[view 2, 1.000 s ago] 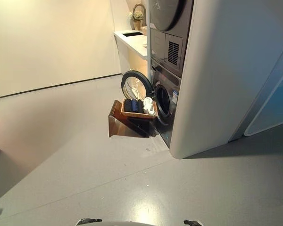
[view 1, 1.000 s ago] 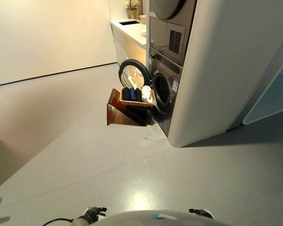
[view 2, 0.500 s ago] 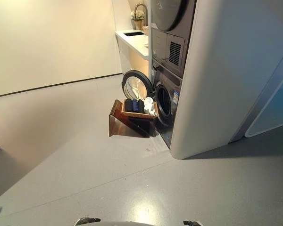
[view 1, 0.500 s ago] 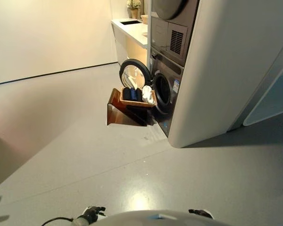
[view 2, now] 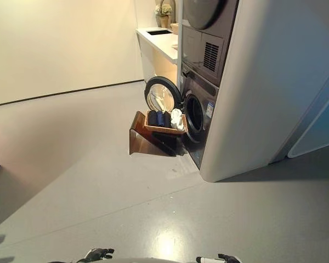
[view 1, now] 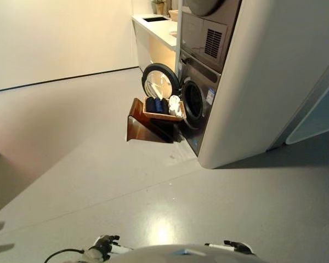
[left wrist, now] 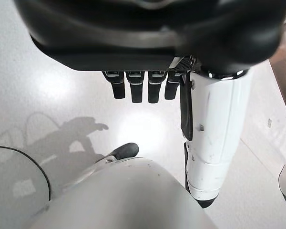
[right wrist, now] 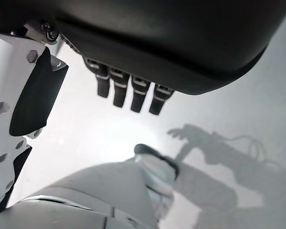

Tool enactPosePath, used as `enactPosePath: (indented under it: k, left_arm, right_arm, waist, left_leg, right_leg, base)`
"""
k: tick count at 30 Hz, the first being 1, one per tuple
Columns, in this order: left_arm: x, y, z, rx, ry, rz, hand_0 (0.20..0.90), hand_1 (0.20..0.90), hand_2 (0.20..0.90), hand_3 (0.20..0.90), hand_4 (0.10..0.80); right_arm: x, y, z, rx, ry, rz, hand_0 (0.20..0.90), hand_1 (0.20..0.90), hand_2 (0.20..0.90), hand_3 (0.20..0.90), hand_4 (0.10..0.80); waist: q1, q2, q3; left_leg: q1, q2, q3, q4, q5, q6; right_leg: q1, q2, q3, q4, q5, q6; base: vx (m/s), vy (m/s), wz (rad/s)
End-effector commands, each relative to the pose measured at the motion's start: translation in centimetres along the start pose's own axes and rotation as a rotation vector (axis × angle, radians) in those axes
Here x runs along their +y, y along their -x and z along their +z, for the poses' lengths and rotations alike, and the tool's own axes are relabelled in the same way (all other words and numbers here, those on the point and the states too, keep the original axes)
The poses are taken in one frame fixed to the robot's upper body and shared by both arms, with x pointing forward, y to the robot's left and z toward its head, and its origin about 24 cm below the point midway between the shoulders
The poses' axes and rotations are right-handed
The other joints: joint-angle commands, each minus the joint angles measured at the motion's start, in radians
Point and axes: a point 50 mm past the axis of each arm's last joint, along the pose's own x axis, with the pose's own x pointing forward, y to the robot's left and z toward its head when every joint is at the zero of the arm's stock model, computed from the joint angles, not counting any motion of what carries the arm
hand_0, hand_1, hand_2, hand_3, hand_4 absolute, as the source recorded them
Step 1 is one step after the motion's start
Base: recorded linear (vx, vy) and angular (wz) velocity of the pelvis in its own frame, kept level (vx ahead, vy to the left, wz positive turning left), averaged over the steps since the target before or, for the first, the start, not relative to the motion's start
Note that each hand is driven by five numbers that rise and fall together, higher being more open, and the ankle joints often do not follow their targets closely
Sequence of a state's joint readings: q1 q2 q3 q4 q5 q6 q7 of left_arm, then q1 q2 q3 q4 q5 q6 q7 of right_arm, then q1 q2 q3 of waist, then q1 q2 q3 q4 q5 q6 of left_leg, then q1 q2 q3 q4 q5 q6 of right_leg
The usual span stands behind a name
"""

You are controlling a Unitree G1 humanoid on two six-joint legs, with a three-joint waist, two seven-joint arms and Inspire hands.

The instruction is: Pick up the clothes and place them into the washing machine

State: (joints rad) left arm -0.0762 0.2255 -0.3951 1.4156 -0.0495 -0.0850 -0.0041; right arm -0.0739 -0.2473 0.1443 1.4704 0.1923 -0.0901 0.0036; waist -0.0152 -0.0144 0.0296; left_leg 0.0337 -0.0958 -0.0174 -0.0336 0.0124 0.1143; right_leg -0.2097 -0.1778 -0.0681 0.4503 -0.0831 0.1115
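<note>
The washing machine (view 1: 196, 104) stands far ahead, built into a tall white cabinet, with its round door (view 1: 158, 82) swung open to the left. Right before the opening a wooden basket (view 1: 163, 115) rests on a brown stand. In it lie dark blue clothes (view 1: 155, 105) and a white garment (view 1: 175, 103). My left hand (left wrist: 142, 86) hangs low over the grey floor with straight fingers and holds nothing. My right hand (right wrist: 126, 92) hangs the same way, empty. Both hands (view 1: 104, 245) show only at the bottom edge of the eye views, far from the basket.
A second machine (view 1: 208, 30) is stacked above the washer. The white cabinet side (view 1: 263, 82) juts out on the right. A white counter with a sink (view 1: 159, 24) runs behind the door. A cream wall (view 1: 55, 44) bounds the open grey floor on the left.
The whole picture has shifted a little, so the camera has moved. The basket, clothes and machine door have kept their places. Both hands still hang low.
</note>
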Motion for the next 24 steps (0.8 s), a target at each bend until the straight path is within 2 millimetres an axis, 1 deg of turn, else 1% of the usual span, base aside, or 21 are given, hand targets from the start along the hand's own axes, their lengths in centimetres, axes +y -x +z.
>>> enactPosePath:
  k: [1, 2, 3, 4, 5, 6, 7, 8, 10, 12, 13, 14, 16, 17, 18, 19, 20, 21, 22, 23, 24]
  left_arm:
    - [1.7, -0.1, 2.3, -0.064, 0.061, 0.051, 0.900, 0.900, 0.900, 0.900, 0.800]
    - [1.5, -0.2, 2.1, -0.053, 0.040, 0.045, 0.900, 0.900, 0.900, 0.900, 0.800]
    - [1.3, -0.2, 1.9, -0.047, 0.031, 0.036, 0.900, 0.900, 0.900, 0.900, 0.800]
    - [1.1, -0.2, 1.8, -0.043, 0.029, 0.029, 0.900, 0.900, 0.900, 0.900, 0.800]
    - [1.0, -0.1, 1.6, -0.039, 0.034, 0.028, 0.900, 0.900, 0.900, 0.900, 0.800]
    - [0.9, -0.1, 1.5, -0.036, 0.037, 0.024, 0.900, 0.900, 0.900, 0.900, 0.800]
    - [0.9, -0.1, 1.4, -0.033, 0.036, 0.024, 0.900, 0.900, 0.900, 0.900, 0.800]
    - [0.7, -0.1, 1.3, -0.033, 0.031, 0.018, 0.900, 0.900, 0.900, 0.900, 0.800]
    - [0.5, -0.1, 1.4, -0.038, 0.033, 0.013, 0.900, 0.900, 0.900, 0.900, 0.800]
    - [0.0, -0.2, 2.1, -0.068, 0.003, -0.002, 0.900, 0.900, 0.900, 0.900, 0.800]
    - [-0.2, -0.2, 2.3, -0.077, -0.008, -0.008, 0.900, 0.900, 0.900, 0.900, 0.800]
    - [-0.4, -0.2, 2.5, -0.085, -0.011, -0.015, 0.900, 0.900, 0.900, 0.900, 0.800]
    - [-0.5, -0.2, 3.3, -0.121, 0.009, -0.014, 0.900, 0.900, 0.900, 0.900, 0.800]
    - [-0.5, -0.2, 4.2, -0.159, 0.003, -0.013, 0.900, 0.900, 0.900, 0.900, 0.800]
    - [-0.6, -0.2, 5.0, -0.191, -0.022, -0.013, 0.900, 0.900, 0.900, 0.900, 0.800]
    - [-0.4, -0.2, 5.4, -0.204, -0.026, -0.007, 0.900, 0.900, 0.900, 0.900, 0.800]
    - [0.0, -0.1, 5.6, -0.213, -0.019, 0.012, 0.900, 0.900, 0.900, 0.900, 0.800]
    - [0.4, -0.1, 6.0, -0.226, -0.012, 0.025, 0.900, 0.900, 0.900, 0.900, 0.800]
    - [0.6, -0.1, 6.0, -0.231, -0.007, 0.038, 0.900, 0.900, 0.900, 0.900, 0.800]
    - [0.8, -0.1, 6.1, -0.234, -0.012, 0.045, 0.900, 0.900, 0.900, 0.900, 0.800]
    - [1.0, -0.1, 5.9, -0.231, -0.016, 0.052, 0.900, 0.900, 0.900, 0.900, 0.800]
  right_arm:
    - [-1.8, 0.4, -2.6, 0.108, 0.021, -0.071, 0.900, 0.900, 0.900, 0.900, 0.800]
    - [-1.8, 0.5, -3.1, 0.134, 0.021, -0.075, 0.900, 0.900, 0.900, 0.900, 0.800]
    - [-2.1, 0.7, -3.7, 0.157, 0.020, -0.083, 0.900, 0.900, 0.900, 0.900, 0.800]
    - [-2.5, 0.8, -4.1, 0.172, 0.024, -0.091, 0.900, 0.900, 0.900, 0.900, 0.800]
    - [-2.6, 0.8, -4.4, 0.181, 0.029, -0.093, 0.900, 0.900, 0.900, 0.900, 0.800]
    - [-2.6, 0.9, -4.6, 0.190, 0.032, -0.095, 0.900, 0.900, 0.900, 0.900, 0.800]
    - [-2.6, 1.0, -4.9, 0.198, 0.030, -0.094, 0.900, 0.900, 0.900, 0.900, 0.800]
    - [-2.8, 1.1, -5.3, 0.210, 0.031, -0.098, 0.900, 0.900, 0.900, 0.900, 0.800]
    - [-2.8, 1.2, -5.7, 0.221, 0.036, -0.096, 0.900, 0.900, 0.900, 0.900, 0.800]
    - [-2.7, 1.3, -6.1, 0.228, 0.049, -0.088, 0.900, 0.900, 0.900, 0.900, 0.800]
    - [-2.8, 1.3, -6.2, 0.230, 0.046, -0.092, 0.900, 0.900, 0.900, 0.900, 0.800]
    - [-2.8, 1.3, -6.2, 0.229, 0.058, -0.093, 0.900, 0.900, 0.900, 0.900, 0.800]
    - [-2.9, 1.0, -5.2, 0.191, 0.077, -0.093, 0.900, 0.900, 0.900, 0.900, 0.800]
    - [-3.0, 0.9, -4.5, 0.161, 0.092, -0.097, 0.900, 0.900, 0.900, 0.900, 0.800]
    - [-3.0, 0.7, -3.4, 0.117, 0.110, -0.094, 0.900, 0.900, 0.900, 0.900, 0.800]
    - [-3.0, 0.5, -2.5, 0.084, 0.114, -0.094, 0.900, 0.900, 0.900, 0.900, 0.800]
    - [-3.0, 0.4, -1.4, 0.044, 0.140, -0.092, 0.900, 0.900, 0.900, 0.900, 0.800]
    - [-3.1, 0.2, -0.2, 0.002, 0.155, -0.099, 0.900, 0.900, 0.900, 0.900, 0.800]
    - [-3.2, 0.1, 1.3, -0.044, 0.174, -0.102, 0.900, 0.900, 0.900, 0.900, 0.800]
    - [-3.2, 0.1, 2.2, -0.073, 0.184, -0.106, 0.900, 0.900, 0.900, 0.900, 0.800]
    - [-3.3, 0.1, 2.9, -0.099, 0.192, -0.113, 0.900, 0.900, 0.900, 0.900, 0.800]
  waist:
    - [-0.046, 0.043, 0.048]
    - [-0.055, 0.041, 0.044]
    - [-0.069, 0.029, 0.038]
    - [-0.084, 0.025, 0.033]
    - [-0.094, 0.027, 0.033]
    - [-0.102, 0.033, 0.034]
    - [-0.115, 0.029, 0.029]
    - [-0.127, 0.035, 0.022]
    - [-0.137, 0.039, 0.011]
    - [-0.160, 0.047, -0.010]
    - [-0.159, 0.056, -0.016]
    - [-0.157, 0.065, -0.024]
    - [-0.150, 0.083, -0.026]
    - [-0.139, 0.087, -0.017]
    - [-0.135, 0.081, -0.007]
    - [-0.125, 0.064, 0.009]
    - [-0.113, 0.047, 0.025]
    - [-0.099, 0.028, 0.040]
    - [-0.088, 0.016, 0.049]
    - [-0.076, 0.007, 0.058]
    - [-0.063, -0.009, 0.065]
  left_leg:
    - [0.082, 0.031, -0.061, 0.078, -0.189, -0.038]
    - [0.106, 0.028, -0.068, 0.073, -0.196, -0.046]
    - [0.141, 0.021, -0.080, 0.057, -0.209, -0.058]
    - [0.183, 0.020, -0.091, 0.038, -0.220, -0.069]
    - [0.216, 0.028, -0.100, 0.022, -0.230, -0.078]
    - [0.245, 0.040, -0.108, 0.011, -0.238, -0.084]
    - [0.268, 0.044, -0.118, 0.004, -0.241, -0.091]
    - [0.292, 0.058, -0.128, -0.005, -0.246, -0.100]
    - [0.322, 0.076, -0.150, -0.008, -0.253, -0.109]
    - [0.333, 0.115, -0.181, 0.018, -0.229, -0.126]
    - [0.322, 0.133, -0.184, 0.040, -0.218, -0.137]
    - [0.303, 0.150, -0.194, 0.086, -0.175, -0.148]
    - [0.228, 0.160, -0.205, 0.250, -0.040, -0.178]
    - [0.158, 0.158, -0.191, 0.374, 0.028, -0.191]
    - [0.091, 0.148, -0.182, 0.511, 0.087, -0.196]
    - [0.032, 0.124, -0.173, 0.604, 0.107, -0.192]
    - [-0.011, 0.101, -0.167, 0.704, 0.113, -0.183]
    - [-0.055, 0.077, -0.149, 0.754, 0.105, -0.176]
    - [-0.081, 0.078, -0.129, 0.781, 0.100, -0.168]
    - [-0.113, 0.087, -0.103, 0.807, 0.098, -0.167]
    - [-0.170, 0.093, -0.083, 0.795, 0.080, -0.161]
  right_leg:
    - [-0.111, 0.032, 0.010, 0.041, 0.093, -0.032]
    - [-0.128, 0.026, 0.006, -0.020, 0.104, -0.028]
    - [-0.154, 0.017, 0.002, -0.149, 0.136, -0.014]
    - [-0.165, 0.019, -0.011, -0.277, 0.182, 0.002]
    - [-0.170, 0.025, -0.020, -0.363, 0.222, 0.012]
    - [-0.172, 0.040, -0.025, -0.439, 0.255, 0.019]
    - [-0.196, 0.046, -0.029, -0.491, 0.279, 0.024]
    - [-0.209, 0.060, -0.018, -0.513, 0.292, 0.024]
    - [-0.221, 0.084, 0.009, -0.478, 0.313, 0.014]
    - [-0.222, 0.117, 0.066, -0.469, 0.326, -0.005]
    - [-0.211, 0.131, 0.075, -0.478, 0.327, -0.009]
    - [-0.202, 0.147, 0.082, -0.471, 0.328, -0.016]
    - [-0.168, 0.158, 0.068, -0.464, 0.306, -0.041]
    - [-0.128, 0.163, 0.064, -0.480, 0.285, -0.061]
    - [-0.094, 0.159, 0.061, -0.493, 0.264, -0.084]
    - [-0.059, 0.150, 0.064, -0.505, 0.244, -0.096]
    - [-0.034, 0.144, 0.070, -0.505, 0.227, -0.109]
    - [-0.011, 0.133, 0.075, -0.509, 0.217, -0.115]
    - [0.002, 0.131, 0.079, -0.502, 0.202, -0.123]
    - [0.017, 0.133, 0.089, -0.501, 0.193, -0.129]
    - [0.029, 0.130, 0.099, -0.495, 0.177, -0.133]
  base:
    - [0.444, 0.041, 0.19]
    - [0.418, -0.035, 0.26]
    - [0.494, -0.066, 0.41]
    - [0.516, -0.089, 0.45]
    - [0.509, -0.067, 0.51]
    - [0.459, -0.061, 0.34]
    - [0.443, -0.067, 0.31]
    - [0.431, -0.095, 0.24]
    - [0.431, -0.141, 0.52]
    - [0.455, -0.246, 0.66]
    - [0.438, -0.285, 0.20]
    - [0.387, -0.248, -0.05]
    - [0.404, -0.242, 0.05]
    - [0.394, -0.238, 0.34]
    - [0.331, -0.222, 0.42]
    - [0.331, -0.263, 0.49]
    - [0.264, -0.238, 0.40]
    - [0.310, -0.245, 0.20]
    - [0.268, -0.198, 0.10]
    - [0.292, -0.167, -0.11]
    - [0.307, -0.120, -0.27]
